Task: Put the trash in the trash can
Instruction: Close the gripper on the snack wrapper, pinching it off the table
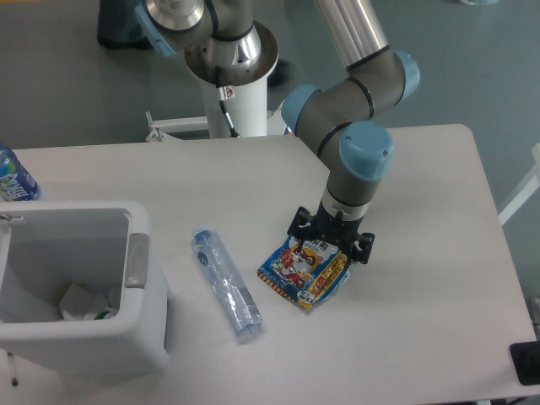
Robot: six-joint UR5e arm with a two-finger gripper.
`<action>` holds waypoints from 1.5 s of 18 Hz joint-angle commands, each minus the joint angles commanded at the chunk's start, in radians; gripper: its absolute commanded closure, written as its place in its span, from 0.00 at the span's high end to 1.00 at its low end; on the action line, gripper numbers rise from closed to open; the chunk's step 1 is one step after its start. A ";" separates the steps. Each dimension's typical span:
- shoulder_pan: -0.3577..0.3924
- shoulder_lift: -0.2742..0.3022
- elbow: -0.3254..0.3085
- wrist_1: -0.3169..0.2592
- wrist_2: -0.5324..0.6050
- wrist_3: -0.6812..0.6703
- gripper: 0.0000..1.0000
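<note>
Step in hand: grasping the packet (305, 270). End effector (331, 240) sits over the packet's far edge, fingers spread apart, straddling it, nothing clamped. Packet lies flat on the desk (422, 211), right of the crushed bottle (225, 283), well apart from the bin (76, 287). Bin stands at the desk's left, some scraps inside. Next move likely needs closing on the packet edge, lifting, carrying left over the bin. Desk is plain white; grey floor behind it; a water bottle (13, 175) at far left.
</note>
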 joint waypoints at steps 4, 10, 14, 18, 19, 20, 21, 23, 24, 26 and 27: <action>-0.006 -0.019 0.000 0.011 0.000 0.000 1.00; -0.006 -0.052 0.011 0.022 0.023 0.009 1.00; -0.014 -0.051 -0.002 0.022 0.023 0.009 1.00; -0.017 -0.058 -0.002 0.022 0.025 0.009 1.00; -0.017 -0.061 -0.003 0.020 0.025 0.011 1.00; -0.019 -0.063 -0.005 0.022 0.026 0.011 1.00; -0.022 -0.065 -0.006 0.022 0.026 0.011 1.00; -0.025 -0.063 -0.011 0.022 0.025 0.011 1.00; -0.025 -0.063 -0.012 0.023 0.026 0.011 1.00; -0.025 -0.069 -0.015 0.038 0.026 0.011 1.00; -0.025 -0.069 -0.015 0.040 0.026 0.011 1.00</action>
